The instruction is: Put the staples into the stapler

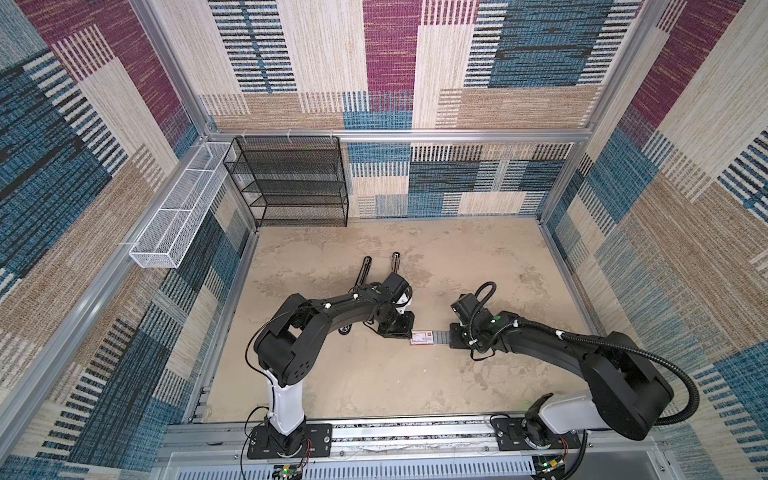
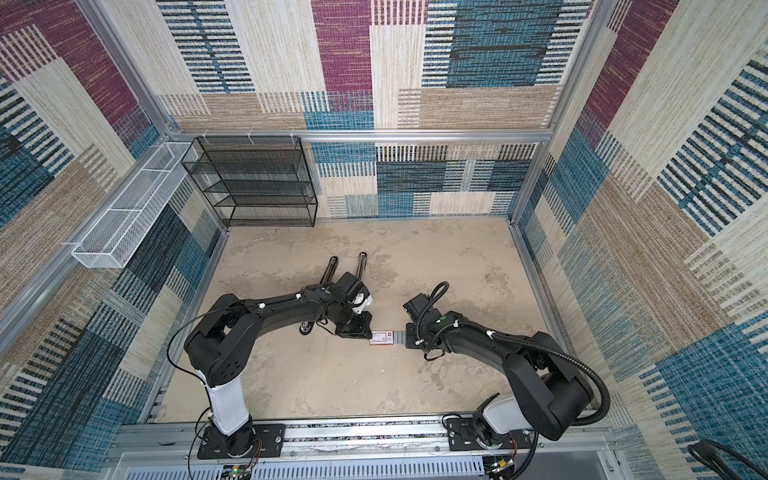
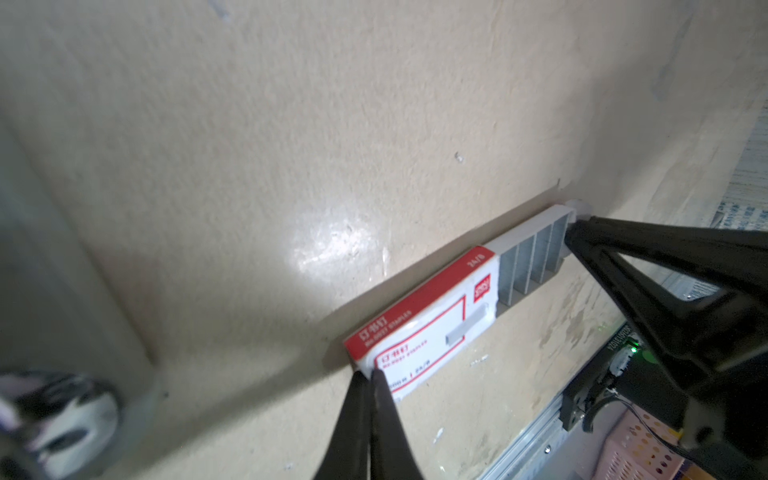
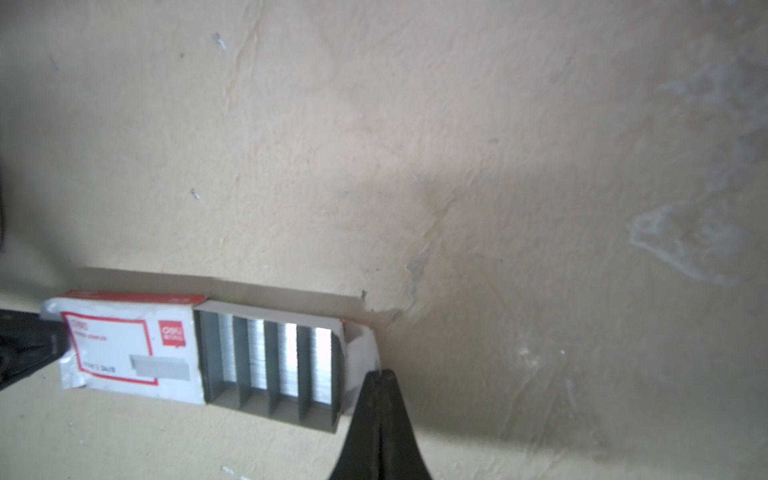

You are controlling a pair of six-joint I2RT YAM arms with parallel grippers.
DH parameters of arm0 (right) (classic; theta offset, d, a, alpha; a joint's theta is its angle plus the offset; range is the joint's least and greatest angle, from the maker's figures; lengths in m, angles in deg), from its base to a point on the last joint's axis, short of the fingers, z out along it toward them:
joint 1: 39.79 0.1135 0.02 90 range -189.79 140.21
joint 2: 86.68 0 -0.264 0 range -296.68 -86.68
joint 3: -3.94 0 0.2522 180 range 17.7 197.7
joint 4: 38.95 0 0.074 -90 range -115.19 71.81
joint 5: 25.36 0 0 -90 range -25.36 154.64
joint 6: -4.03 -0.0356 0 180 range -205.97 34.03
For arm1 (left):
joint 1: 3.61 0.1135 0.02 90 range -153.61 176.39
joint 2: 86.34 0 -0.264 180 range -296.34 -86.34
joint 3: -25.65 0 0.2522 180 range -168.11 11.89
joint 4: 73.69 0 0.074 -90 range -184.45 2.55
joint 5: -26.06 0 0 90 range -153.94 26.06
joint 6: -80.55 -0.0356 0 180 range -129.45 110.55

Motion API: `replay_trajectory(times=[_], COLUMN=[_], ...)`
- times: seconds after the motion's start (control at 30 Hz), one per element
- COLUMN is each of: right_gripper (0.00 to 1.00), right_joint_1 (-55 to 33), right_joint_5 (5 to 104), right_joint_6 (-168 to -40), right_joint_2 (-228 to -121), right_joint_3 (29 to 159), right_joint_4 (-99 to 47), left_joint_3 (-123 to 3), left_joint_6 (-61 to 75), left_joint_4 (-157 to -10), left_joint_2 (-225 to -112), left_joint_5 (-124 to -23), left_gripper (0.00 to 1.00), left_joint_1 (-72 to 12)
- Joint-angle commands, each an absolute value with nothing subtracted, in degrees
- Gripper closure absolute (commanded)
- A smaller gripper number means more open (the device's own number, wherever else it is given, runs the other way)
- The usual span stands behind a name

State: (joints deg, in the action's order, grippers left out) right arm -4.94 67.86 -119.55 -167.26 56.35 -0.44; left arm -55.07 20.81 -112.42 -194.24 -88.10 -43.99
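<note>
At mid-worktop (image 1: 374,374), the left claw (image 3: 368,376) pinches the light card staple box (image 3: 419,332); the right claw (image 4: 380,374) nips the half-drawn grey tray (image 4: 266,309); staples (image 4: 289,357) look brittle; grip a strip's sides.

Beige mottled tabletop (image 1: 478,270). Centre: red/white staple box (image 1: 420,337), grey tray (image 1: 441,337) slid partly out; contact w/ top unclear. Black stapler (image 1: 395,266) behind. Black mesh rack (image 1: 291,183) back-left corner.

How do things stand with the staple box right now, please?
Left gripper shut on staple box end; right gripper shut on grey tray flap. Tray part-way out, staples exposed. Stapler lies open beyond left arm, not in the way.
</note>
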Motion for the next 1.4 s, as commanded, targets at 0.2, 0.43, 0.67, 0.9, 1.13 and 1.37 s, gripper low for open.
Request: replay_trajectory(times=[0.2,0.43,0.67,0.9,1.13,1.37], right_gripper=[0.73,0.79,0.82,0.83,0.84,0.83], right_joint_1=[-4.89,-4.89,-4.89,-4.89,-4.89,-4.89], right_joint_5=[70.21,68.43,67.53,67.39,66.93,65.68], right_joint_6=[-118.85,-116.92,-116.73,-116.89,-117.08,-117.61], right_joint_2=[-164.07,-165.31,-169.35,-170.96,-172.45,-171.36], right_joint_3=[59.68,61.84,62.52,61.85,62.16,61.32], right_joint_4=[3.35,3.33,2.32,1.41,1.06,1.76], left_joint_3=[-56.22,-54.94,-53.64,-52.98,-52.63,-52.05], left_joint_6=[21.59,22.6,22.77,23.23,23.59,23.77], left_joint_4=[-114.24,-114.43,-114.78,-113.64,-113.1,-112.68], left_joint_2=[-191.75,-187.34,-184.17,-184.38,-184.95,-185.21], left_joint_5=[-88.87,-87.54,-86.11,-86.72,-87.05,-87.18], left_gripper=[0.66,0.66,0.65,0.65,0.66,0.66], left_joint_1=[-43.95,-43.95,-43.95,-43.95,-43.95,-43.95])
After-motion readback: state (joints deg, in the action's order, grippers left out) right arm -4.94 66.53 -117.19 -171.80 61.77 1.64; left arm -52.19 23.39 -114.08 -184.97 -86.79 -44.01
